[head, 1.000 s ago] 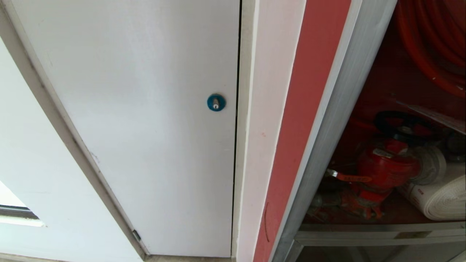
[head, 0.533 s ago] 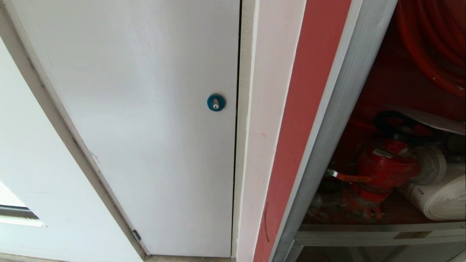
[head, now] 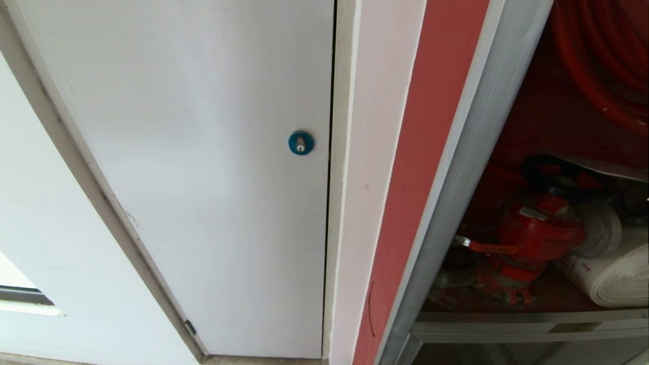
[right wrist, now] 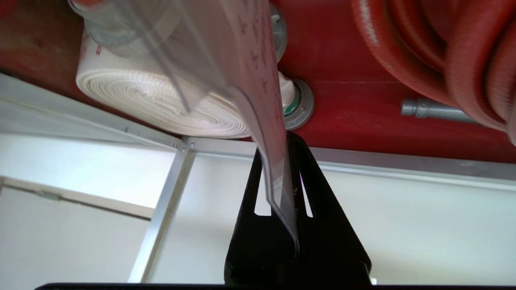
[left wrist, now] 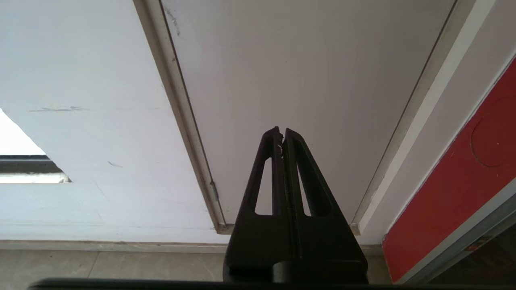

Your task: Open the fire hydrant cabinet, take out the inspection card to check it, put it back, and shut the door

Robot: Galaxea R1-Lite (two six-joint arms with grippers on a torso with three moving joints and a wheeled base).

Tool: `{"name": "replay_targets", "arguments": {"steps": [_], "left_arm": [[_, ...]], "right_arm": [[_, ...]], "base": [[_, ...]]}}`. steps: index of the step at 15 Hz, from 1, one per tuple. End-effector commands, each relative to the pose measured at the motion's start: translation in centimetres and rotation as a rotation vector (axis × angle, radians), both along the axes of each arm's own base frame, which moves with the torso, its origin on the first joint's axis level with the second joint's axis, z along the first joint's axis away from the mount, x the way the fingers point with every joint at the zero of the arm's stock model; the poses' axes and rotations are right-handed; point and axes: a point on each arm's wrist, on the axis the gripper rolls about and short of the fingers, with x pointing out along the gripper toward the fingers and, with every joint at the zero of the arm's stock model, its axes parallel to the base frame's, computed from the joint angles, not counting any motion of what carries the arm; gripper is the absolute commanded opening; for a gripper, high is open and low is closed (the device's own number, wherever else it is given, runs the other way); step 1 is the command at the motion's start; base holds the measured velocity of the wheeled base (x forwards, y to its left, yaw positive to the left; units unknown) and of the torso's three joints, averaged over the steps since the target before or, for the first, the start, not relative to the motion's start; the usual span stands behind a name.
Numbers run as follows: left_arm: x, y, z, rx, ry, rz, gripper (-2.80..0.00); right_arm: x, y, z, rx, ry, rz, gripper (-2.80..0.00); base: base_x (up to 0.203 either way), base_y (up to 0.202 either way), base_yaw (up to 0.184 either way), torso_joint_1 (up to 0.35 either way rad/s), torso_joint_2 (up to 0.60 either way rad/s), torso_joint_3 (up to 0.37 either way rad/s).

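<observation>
The fire hydrant cabinet (head: 421, 152) stands open at the right, and its door is out of view. Inside are a red valve (head: 537, 233), a white rolled hose (head: 613, 279) and a red hose reel (head: 603, 66). My right gripper (right wrist: 284, 141) is shut on the lower edge of the inspection card (right wrist: 258, 80), which sits in a clear sleeve in front of the rolled hose (right wrist: 133, 100). Above the valve, a thin edge of the card (head: 608, 168) shows in the head view. My left gripper (left wrist: 281, 131) is shut and empty, parked low.
A plain white panel (head: 203, 177) with a round blue lock (head: 301, 142) fills the left and middle. The cabinet's silver aluminium frame (head: 471, 132) and its bottom rail (head: 522, 324) border the opening. Floor (left wrist: 100, 266) lies below the left gripper.
The card's edge above the valve has shifted slightly in the head view, showing broader half a second ago and thin again now. The left arm and the rest of the scene are unchanged.
</observation>
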Motion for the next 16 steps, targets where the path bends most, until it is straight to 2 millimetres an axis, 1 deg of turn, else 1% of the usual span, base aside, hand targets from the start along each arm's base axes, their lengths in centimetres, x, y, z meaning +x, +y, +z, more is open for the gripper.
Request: {"name": "replay_targets", "arguments": {"steps": [1, 4, 6, 8, 11, 16], "left_arm": [[0.0, 0.0, 0.0, 0.0, 0.001, 0.0, -2.8], [0.0, 0.0, 0.0, 0.0, 0.001, 0.0, -2.8], [0.0, 0.0, 0.0, 0.0, 0.0, 0.0, -2.8], [0.0, 0.0, 0.0, 0.0, 0.001, 0.0, -2.8], [0.0, 0.0, 0.0, 0.0, 0.001, 0.0, -2.8], [0.0, 0.0, 0.0, 0.0, 0.001, 0.0, -2.8]], "right_arm": [[0.2, -0.5, 0.0, -0.011, 0.022, -0.012, -2.8], [0.2, -0.9, 0.1, -0.039, 0.044, -0.026, -2.8], [0.6, -0.8, 0.3, -0.062, 0.045, -0.019, -2.8], [1.2, -1.0, 0.5, -0.095, 0.054, 0.007, -2.8], [2.4, -2.0, 1.0, -0.166, 0.058, 0.042, -2.8], [4.4, -3.5, 0.3, -0.167, 0.076, 0.103, -2.8]], "base": [[0.0, 0.0, 0.0, 0.0, 0.0, 0.0], [0.0, 0.0, 0.0, 0.0, 0.0, 0.0], [0.0, 0.0, 0.0, 0.0, 0.0, 0.0], [0.0, 0.0, 0.0, 0.0, 0.0, 0.0], [0.0, 0.0, 0.0, 0.0, 0.0, 0.0], [0.0, 0.0, 0.0, 0.0, 0.0, 0.0]]}}
